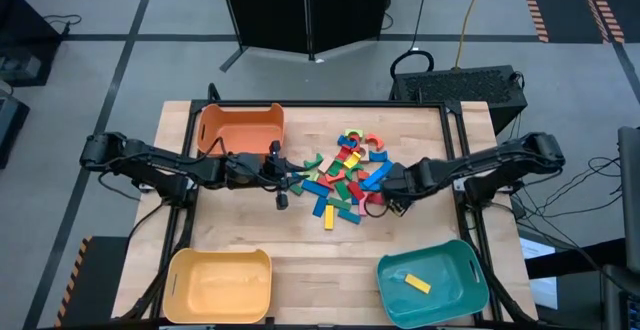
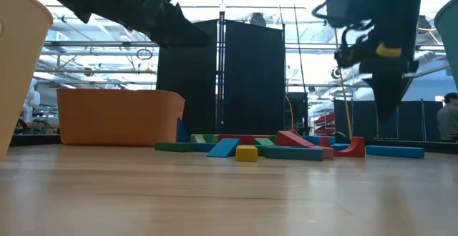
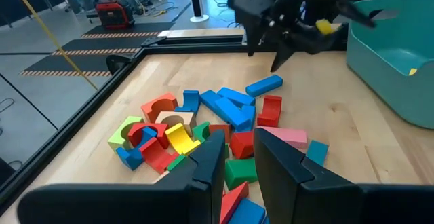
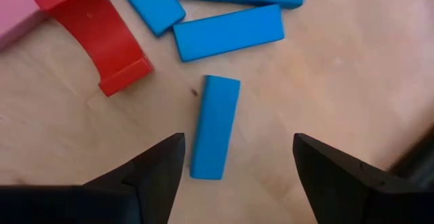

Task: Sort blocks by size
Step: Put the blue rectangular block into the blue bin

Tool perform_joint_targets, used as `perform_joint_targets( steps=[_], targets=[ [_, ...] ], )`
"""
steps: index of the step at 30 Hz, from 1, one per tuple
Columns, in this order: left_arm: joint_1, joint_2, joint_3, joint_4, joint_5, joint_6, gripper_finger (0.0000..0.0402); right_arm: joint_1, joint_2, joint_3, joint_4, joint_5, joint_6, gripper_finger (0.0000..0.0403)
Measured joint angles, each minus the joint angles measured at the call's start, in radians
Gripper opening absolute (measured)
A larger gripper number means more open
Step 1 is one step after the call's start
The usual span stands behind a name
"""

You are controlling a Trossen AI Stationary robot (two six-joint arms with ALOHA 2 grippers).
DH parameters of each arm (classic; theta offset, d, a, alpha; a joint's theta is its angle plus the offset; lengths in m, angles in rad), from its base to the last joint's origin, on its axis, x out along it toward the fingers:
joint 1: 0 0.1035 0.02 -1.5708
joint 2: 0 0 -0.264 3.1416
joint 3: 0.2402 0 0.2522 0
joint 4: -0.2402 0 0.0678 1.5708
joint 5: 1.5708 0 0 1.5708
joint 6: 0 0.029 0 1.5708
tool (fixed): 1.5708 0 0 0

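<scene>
Sitting on wooden table [image 1: 250, 225], scattered blocks [image 1: 345, 175]

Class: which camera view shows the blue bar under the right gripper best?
The right wrist view: the blue bar lies large and unobstructed between open fingers. The left wrist view shows it small; the high and low views leave it indistinct.

The blocks [image 1: 345, 175] form a dense cluster at the table centre, pieces touching or overlapping, with little passage between them. The right gripper [image 1: 392, 192] hangs at the cluster's right edge, fingers spread over a lone blue bar [image 4: 214, 126] with bare wood on both sides. The left gripper [image 1: 283, 180] blocks the cluster's left side. The orange bin [image 1: 240, 128] closes the far-left corner. Open table [image 1: 320, 255] lies between the yellow bin [image 1: 220, 285] and the teal bin [image 1: 432, 282].
</scene>
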Motion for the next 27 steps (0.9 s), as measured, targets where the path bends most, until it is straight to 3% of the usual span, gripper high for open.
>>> perform_joint_targets(
  steps=[19, 27],
  targets=[
    [0.000, 0.000, 0.000, 0.001, -0.004, 0.002, 0.0080, -0.112, -0.001, -0.224, 0.290, -0.141, -0.085, 0.0261],
    [0.000, 0.000, 0.000, 0.002, -0.006, 0.001, 0.0080, -0.111, -0.001, -0.225, 0.292, -0.148, -0.085, 0.0198]
  ],
)
